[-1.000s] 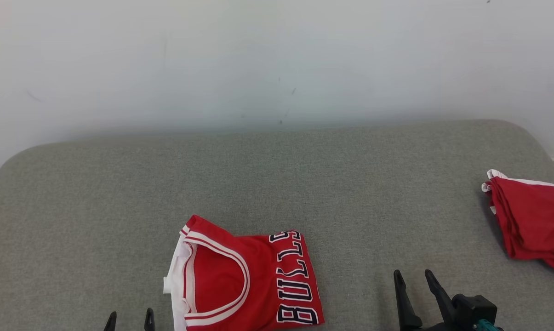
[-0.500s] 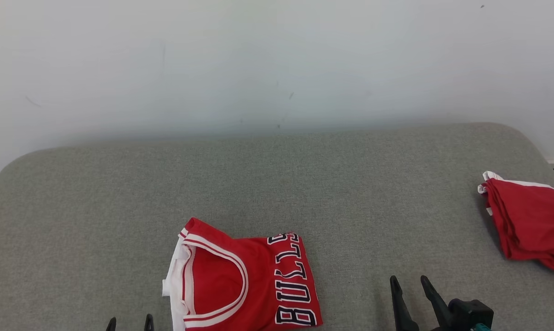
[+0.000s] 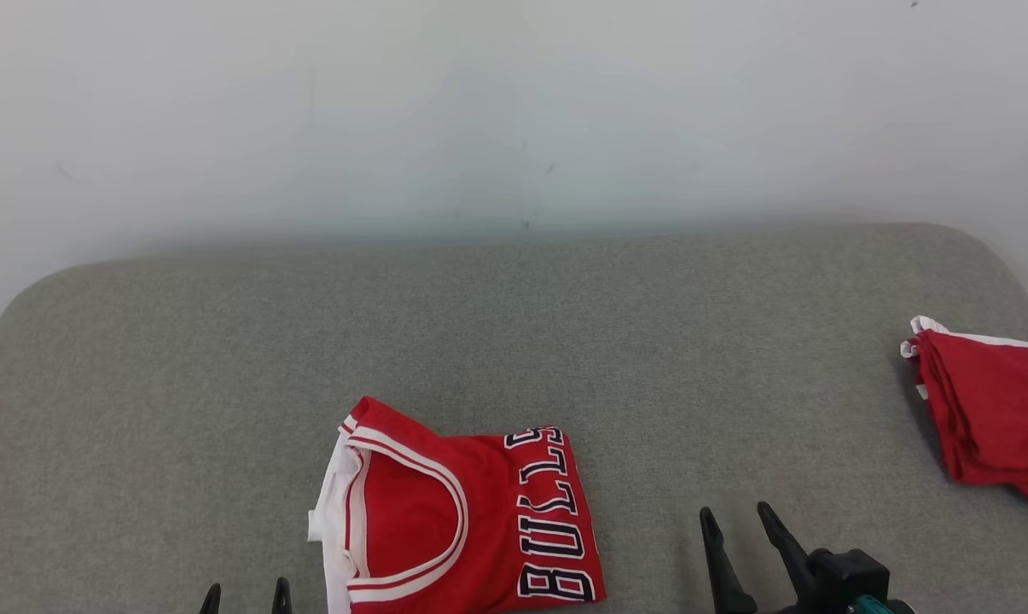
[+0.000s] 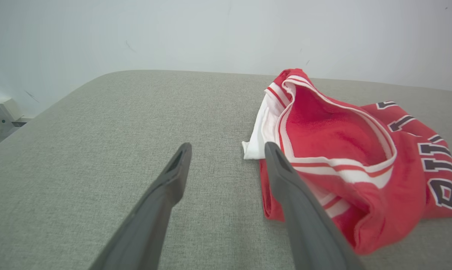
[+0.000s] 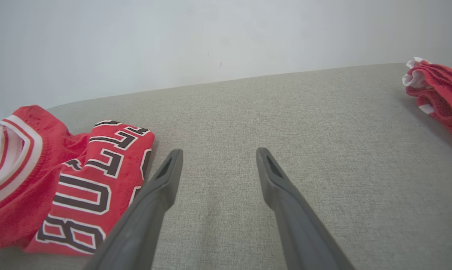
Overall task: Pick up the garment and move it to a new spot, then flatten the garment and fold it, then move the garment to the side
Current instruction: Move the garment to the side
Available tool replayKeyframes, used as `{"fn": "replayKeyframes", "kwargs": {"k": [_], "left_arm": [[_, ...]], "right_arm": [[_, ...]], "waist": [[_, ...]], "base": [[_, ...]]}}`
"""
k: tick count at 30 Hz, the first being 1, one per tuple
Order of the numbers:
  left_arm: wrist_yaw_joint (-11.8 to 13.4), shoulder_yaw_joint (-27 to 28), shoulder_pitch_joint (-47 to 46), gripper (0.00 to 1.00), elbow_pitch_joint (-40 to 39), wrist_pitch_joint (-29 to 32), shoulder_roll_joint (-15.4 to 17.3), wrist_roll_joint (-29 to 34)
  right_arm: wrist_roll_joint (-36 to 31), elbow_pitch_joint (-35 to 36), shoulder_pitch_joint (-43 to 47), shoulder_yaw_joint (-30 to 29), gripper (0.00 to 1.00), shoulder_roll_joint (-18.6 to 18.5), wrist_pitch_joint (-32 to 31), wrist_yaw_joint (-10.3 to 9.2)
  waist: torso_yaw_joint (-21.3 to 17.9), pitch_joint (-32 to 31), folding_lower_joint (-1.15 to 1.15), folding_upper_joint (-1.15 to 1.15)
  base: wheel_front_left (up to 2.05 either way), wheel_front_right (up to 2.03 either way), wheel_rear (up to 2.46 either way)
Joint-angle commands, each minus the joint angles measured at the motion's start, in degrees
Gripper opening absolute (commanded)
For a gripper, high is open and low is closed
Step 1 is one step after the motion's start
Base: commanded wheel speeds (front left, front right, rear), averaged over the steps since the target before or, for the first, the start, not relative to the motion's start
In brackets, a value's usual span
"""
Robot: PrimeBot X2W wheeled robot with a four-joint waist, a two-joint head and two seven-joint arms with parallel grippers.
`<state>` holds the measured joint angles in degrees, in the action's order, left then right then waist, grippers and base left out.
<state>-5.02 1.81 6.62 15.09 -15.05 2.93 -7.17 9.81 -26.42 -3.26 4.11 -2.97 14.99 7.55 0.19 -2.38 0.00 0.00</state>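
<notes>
Fold apparently done, move pending

Your jersey point(image 3: 462, 520) lay folded on the worktop point(image 3: 514, 324). Both hands stood open and empty, left hand point(image 3: 246, 588) just left of it, right hand point(image 3: 735, 512) to its right. Moving it aside looked like your remaining step.

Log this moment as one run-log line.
jersey: folded | left gripper: open, empty | right gripper: open, empty | red cloth: far right

Grey pad point(image 3: 514, 341): folded jersey point(image 3: 479, 529) front-ctr, 2nd red garment point(image 3: 991, 418) (far rt).
</notes>
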Motion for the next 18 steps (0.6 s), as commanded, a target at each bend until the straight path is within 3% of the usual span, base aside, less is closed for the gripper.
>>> {"fn": "replayKeyframes", "kwargs": {"k": [1, 13, 18], "left_arm": [[0.25, -0.19, -0.66, 1.00, -0.28, -0.17, -0.07, -0.63], [0.31, -2.81, -1.50, 1.00, 0.83, -0.17, -0.07, -1.30], [0.16, -3.51, -2.47, 1.00, 0.46, -0.17, -0.06, -0.76]], "right_arm": [[-0.49, 0.50, -0.37, 0.49, 1.00, 0.16, 0.21, -0.17], [0.96, -0.92, -2.49, 5.87, 1.00, 0.14, 0.21, -0.17], [-1.65, -3.30, -4.68, 6.69, 1.00, 0.13, 0.20, -0.17]], "waist": [[0.43, 0.42, 0.00, 0.00], [5.96, 2.63, 0.00, 0.00], [8.82, 4.39, 0.00, 0.00]], "base": [[0.00, 0.00, 0.00], [0.00, 0.00, 0.00], [0.00, 0.00, 0.00]]}}
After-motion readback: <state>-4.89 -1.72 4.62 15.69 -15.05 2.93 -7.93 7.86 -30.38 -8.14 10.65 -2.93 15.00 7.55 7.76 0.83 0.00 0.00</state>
